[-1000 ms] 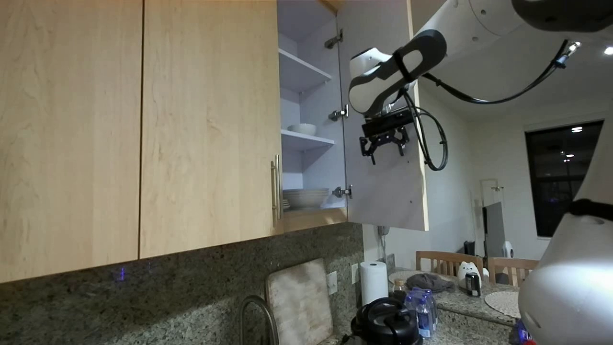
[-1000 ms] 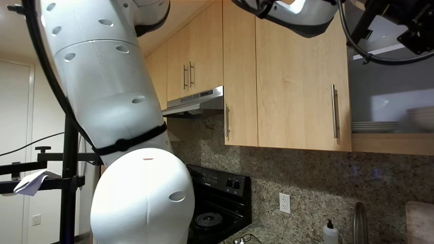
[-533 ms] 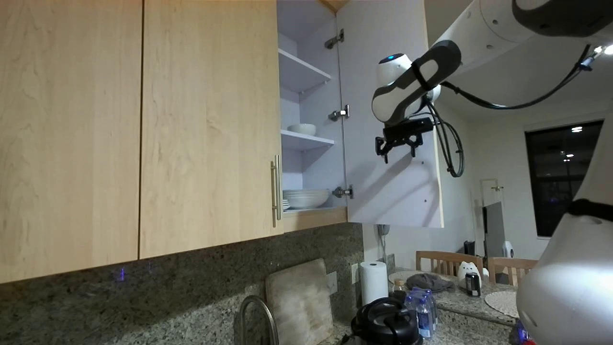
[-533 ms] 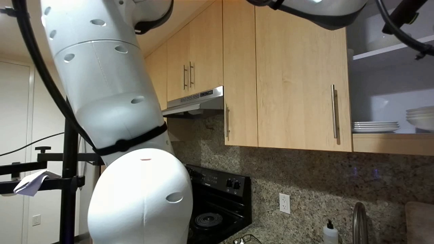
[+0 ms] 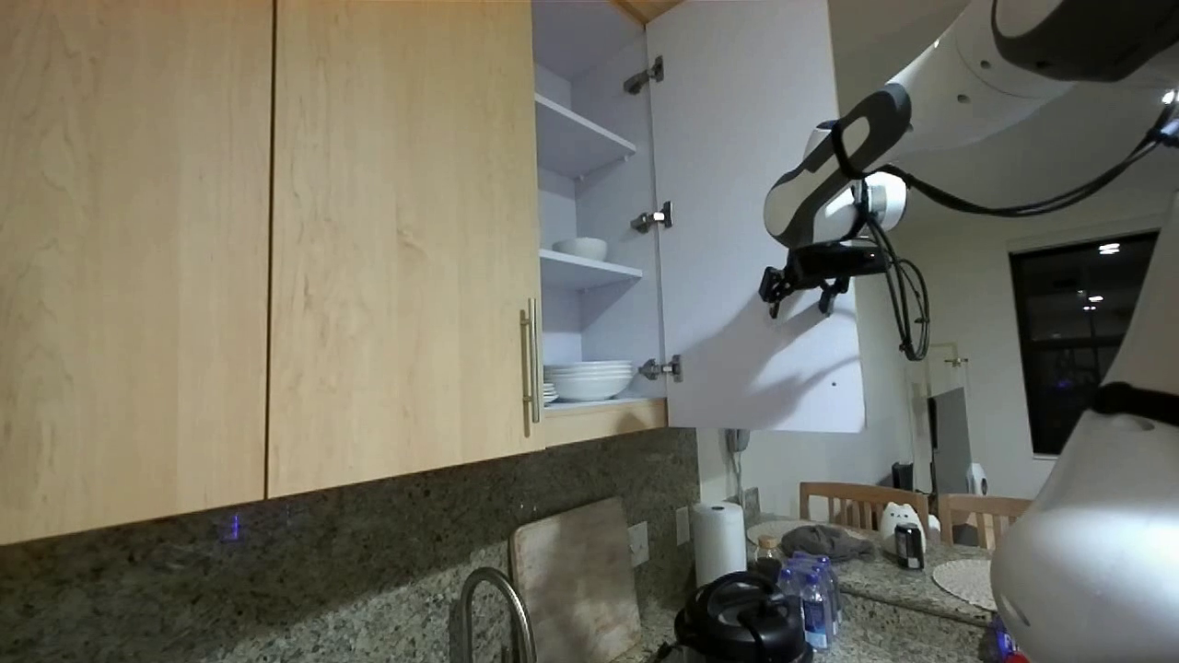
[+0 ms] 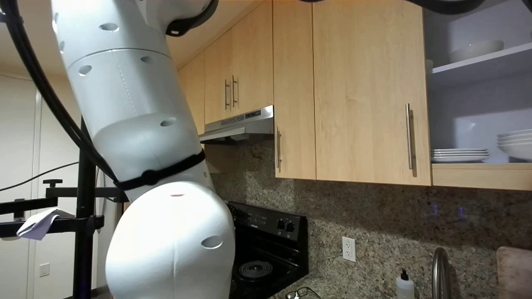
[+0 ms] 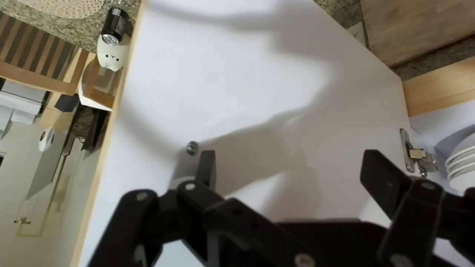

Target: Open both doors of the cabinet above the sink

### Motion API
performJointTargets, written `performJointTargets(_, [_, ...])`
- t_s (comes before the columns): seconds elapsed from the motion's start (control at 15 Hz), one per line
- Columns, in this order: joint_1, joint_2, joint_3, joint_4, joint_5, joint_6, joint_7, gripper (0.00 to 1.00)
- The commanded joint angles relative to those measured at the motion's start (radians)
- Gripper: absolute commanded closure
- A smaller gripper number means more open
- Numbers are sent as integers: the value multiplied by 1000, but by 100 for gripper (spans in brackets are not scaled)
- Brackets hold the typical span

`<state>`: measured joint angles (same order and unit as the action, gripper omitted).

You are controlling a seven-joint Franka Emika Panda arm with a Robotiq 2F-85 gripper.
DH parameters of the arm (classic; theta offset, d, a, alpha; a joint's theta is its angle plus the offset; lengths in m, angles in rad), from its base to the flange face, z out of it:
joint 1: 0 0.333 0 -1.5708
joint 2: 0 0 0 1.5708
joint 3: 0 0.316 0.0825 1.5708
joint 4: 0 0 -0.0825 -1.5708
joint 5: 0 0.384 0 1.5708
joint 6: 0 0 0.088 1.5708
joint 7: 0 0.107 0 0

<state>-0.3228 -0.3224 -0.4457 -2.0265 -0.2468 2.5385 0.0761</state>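
While the open door is swung wider toward three o'clock, the tool is spread, nothing gripped; the closed door, nine o'clock, is presumably left for next.

A dark rectangular window with small white light reflections is set in the pale far wall at the right in an exterior view; nearer, two light-brown slatted wooden chairs stand beyond a speckled granite counter. In an exterior view, a black electric coil range stands below a stainless-steel hood, left of a white wall outlet.
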Motion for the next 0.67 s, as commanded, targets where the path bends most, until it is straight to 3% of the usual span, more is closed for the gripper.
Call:
performJointTargets(0.0, [3,-16,-16,-32,104,30,-146,0])
performJointTargets(0.2, [-1,-34,-9,-57,132,23,-188,0])
performJointTargets(0.6, [71,-155,34,-211,220,-45,-289,0])
